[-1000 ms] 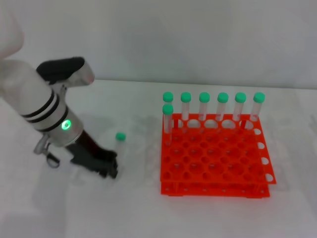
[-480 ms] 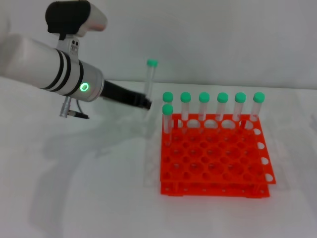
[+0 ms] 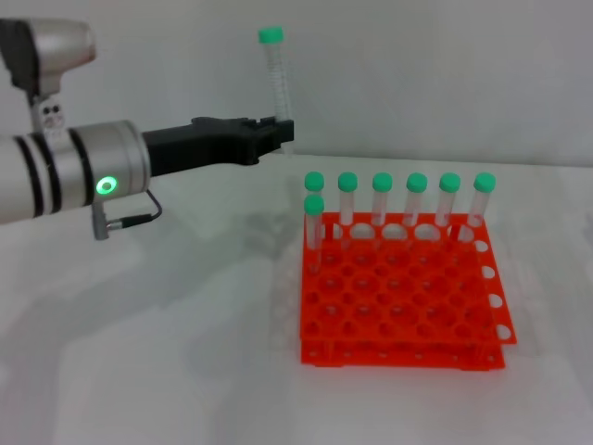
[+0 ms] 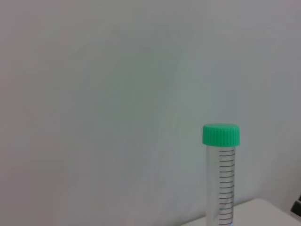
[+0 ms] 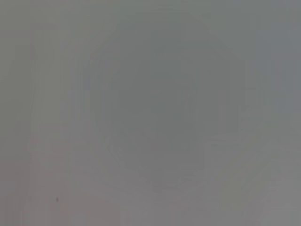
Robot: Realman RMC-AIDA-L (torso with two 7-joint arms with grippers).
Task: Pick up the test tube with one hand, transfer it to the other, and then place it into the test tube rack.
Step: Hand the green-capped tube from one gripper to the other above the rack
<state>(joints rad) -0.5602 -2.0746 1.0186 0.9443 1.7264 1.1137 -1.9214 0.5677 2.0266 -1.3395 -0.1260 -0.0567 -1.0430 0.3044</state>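
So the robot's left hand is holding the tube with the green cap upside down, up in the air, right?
Not upside down. The head view shows the left gripper holding the test tube upright in the air, green cap on top, up and to the left of the test tube rack.

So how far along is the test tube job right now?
Pickup looks done: the left gripper holds the test tube upright in the air, behind and left of the orange test tube rack. The handover is not yet done; the right gripper is not in view. Racking remains; seven tubes already stand there.
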